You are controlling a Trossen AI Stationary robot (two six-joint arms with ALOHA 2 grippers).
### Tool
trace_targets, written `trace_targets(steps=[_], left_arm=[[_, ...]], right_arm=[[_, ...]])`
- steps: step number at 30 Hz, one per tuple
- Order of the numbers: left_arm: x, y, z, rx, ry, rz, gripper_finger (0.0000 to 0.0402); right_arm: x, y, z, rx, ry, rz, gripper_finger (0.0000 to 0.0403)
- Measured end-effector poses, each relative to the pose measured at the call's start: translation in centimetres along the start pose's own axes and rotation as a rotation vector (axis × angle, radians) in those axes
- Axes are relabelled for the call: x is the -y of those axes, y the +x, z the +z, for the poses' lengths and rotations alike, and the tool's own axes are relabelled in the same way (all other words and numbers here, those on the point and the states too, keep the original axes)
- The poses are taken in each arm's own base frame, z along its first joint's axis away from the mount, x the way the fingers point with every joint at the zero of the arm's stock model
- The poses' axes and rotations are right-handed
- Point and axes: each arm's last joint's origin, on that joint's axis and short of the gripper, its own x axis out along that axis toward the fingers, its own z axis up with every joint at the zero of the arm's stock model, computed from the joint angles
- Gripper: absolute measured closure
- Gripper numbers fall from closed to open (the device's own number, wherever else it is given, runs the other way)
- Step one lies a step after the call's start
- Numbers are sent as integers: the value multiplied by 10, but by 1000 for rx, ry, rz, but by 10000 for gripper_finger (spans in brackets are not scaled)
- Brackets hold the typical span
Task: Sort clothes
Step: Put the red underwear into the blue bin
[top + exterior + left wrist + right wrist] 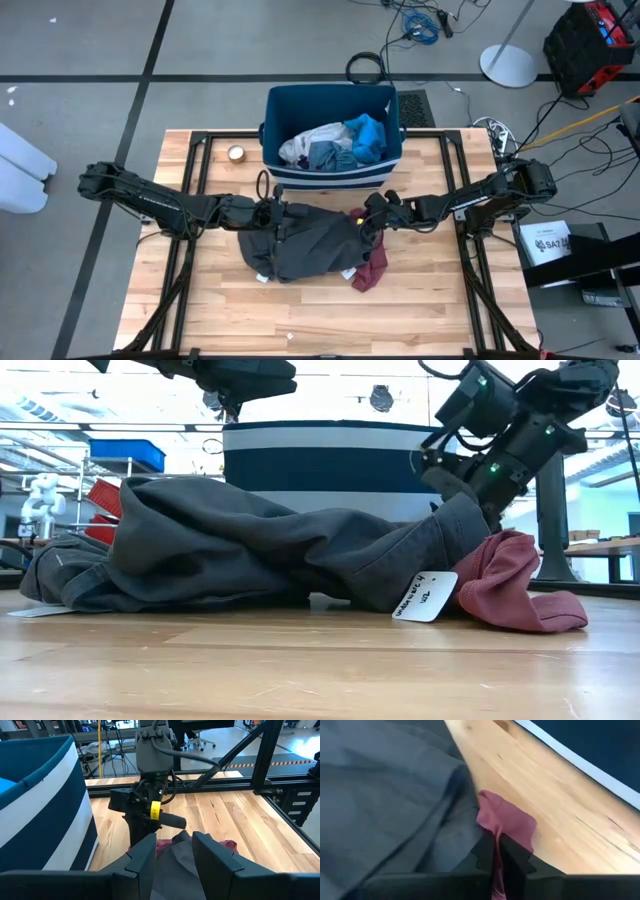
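our right hand (496,851) is clamped on the maroon garment (507,822); we lift it clear of the dark grey garment (305,243), left hand (172,851) apart

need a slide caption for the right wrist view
Right hand shut on maroon garment beside the dark grey garment.

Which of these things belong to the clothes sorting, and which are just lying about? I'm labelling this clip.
Part of the job:
dark grey garment
maroon garment, pinched by the right gripper
left gripper, open over the grey cloth
clothes in the bin: white, blue-grey, bright blue
striped bin

Lying about:
small round object
floor cables
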Motion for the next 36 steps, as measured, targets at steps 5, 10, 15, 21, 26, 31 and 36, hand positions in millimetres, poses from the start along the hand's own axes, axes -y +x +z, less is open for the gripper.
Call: trace_targets(steps=[5,10,15,21,26,31,36], left_arm=[[0,0,0,0,0,0,265],[0,0,0,0,0,0,265],[0,0,0,-1,0,0,265],[0,0,0,-2,1,0,265],[0,0,0,-2,1,0,265],[0,0,0,-1,1,0,265],[0,0,0,1,1,0,265]], right_arm=[[-7,-1,5,30,19,83,401],[-32,-20,26,132,9,200,402],[-58,-58,63,285,-65,321,402],[-78,-115,111,498,-167,416,403],[-86,-157,150,625,-280,411,403],[-88,-197,190,746,-411,350,403],[-75,-233,228,876,-474,258,403]])
